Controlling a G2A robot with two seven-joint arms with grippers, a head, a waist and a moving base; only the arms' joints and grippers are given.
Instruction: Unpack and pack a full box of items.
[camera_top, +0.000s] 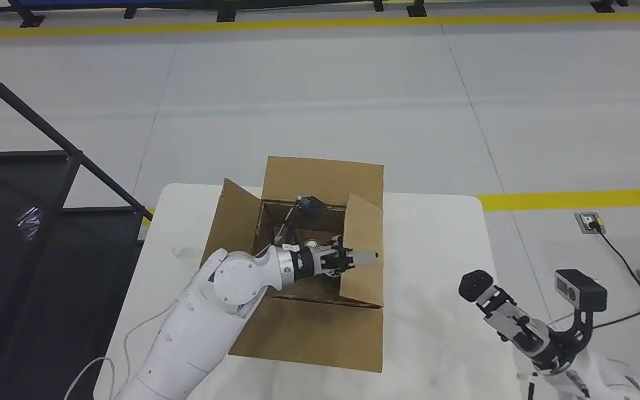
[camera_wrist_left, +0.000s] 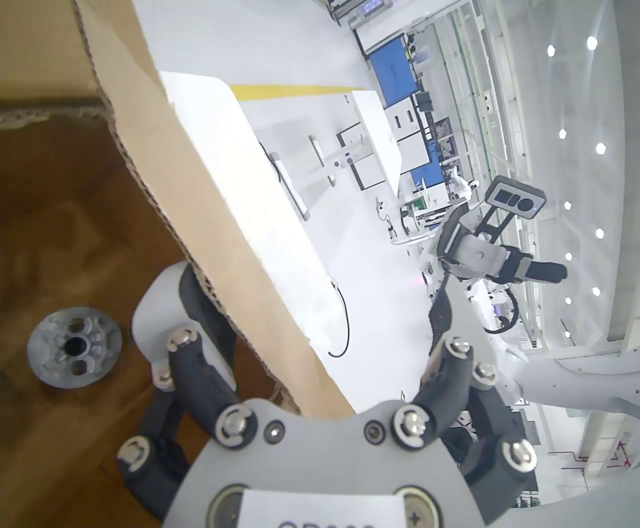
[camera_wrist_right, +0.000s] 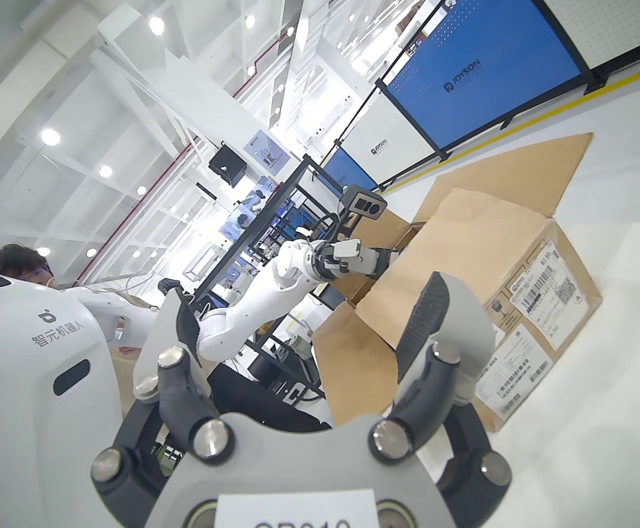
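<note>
Cardboard, brown and corrugated, makes up the open box (camera_top: 322, 178) standing on the white table (camera_top: 440, 300) with three flaps folded open and the right one leaning in over the opening. The left gripper (camera_top: 357, 258) sits at the upper edge of the side flap (camera_top: 364, 250) on the robot's right.

In the left wrist view this gripper (camera_wrist_left: 305, 295) is spread wide and straddles the flap (camera_wrist_left: 200, 200). One finger (camera_wrist_left: 160, 310) is on the inner side, over the box's cavity, against or just beside the ragged, fluted edge. The other finger (camera_wrist_left: 442, 325) stands off on the outer side, over the table. The two are not pressed together on the board.

A grey disc (camera_wrist_left: 74, 346) lies flat on the box floor, near the inner finger but apart from it. It is round, with a plastic look, a dark hole at its centre and smaller holes around a raised hub.

The right gripper (camera_top: 478, 288) hangs well apart from the box, off the table's near right corner. From its own wrist camera the gripper (camera_wrist_right: 305, 295) is spread wide and empty, with ribbed black pads set in smooth white shells. The box (camera_wrist_right: 500, 250) lies beyond it, with white printed labels (camera_wrist_right: 530, 300) stuck on its side wall.
</note>
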